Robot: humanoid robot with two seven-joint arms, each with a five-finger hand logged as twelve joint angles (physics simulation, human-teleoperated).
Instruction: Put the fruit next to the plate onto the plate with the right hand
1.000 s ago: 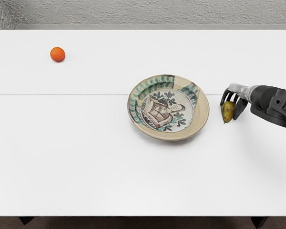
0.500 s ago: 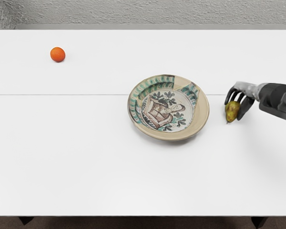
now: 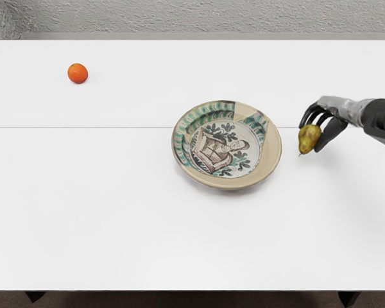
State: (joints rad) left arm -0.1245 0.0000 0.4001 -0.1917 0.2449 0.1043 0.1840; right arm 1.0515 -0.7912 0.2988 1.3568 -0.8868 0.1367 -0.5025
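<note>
A yellow-green pear [image 3: 308, 138] hangs just right of the painted plate [image 3: 271, 158], held in the dark fingers of my right hand [image 3: 321, 130]. The hand is shut on the pear and its arm comes in from the right edge. The pear looks lifted a little off the white table, with a gap between it and the plate's rim. The plate carries a green, brown and dark pattern and holds nothing. My left arm does not show.
A small orange [image 3: 77, 73] lies far off at the back left of the white table [image 3: 115, 205]. A seam line runs across the table behind the plate. The table's front edge is near the bottom of the picture.
The right hand has risen with the pear in it, after drifting slightly right half a second ago. The plate and the orange have not moved.
</note>
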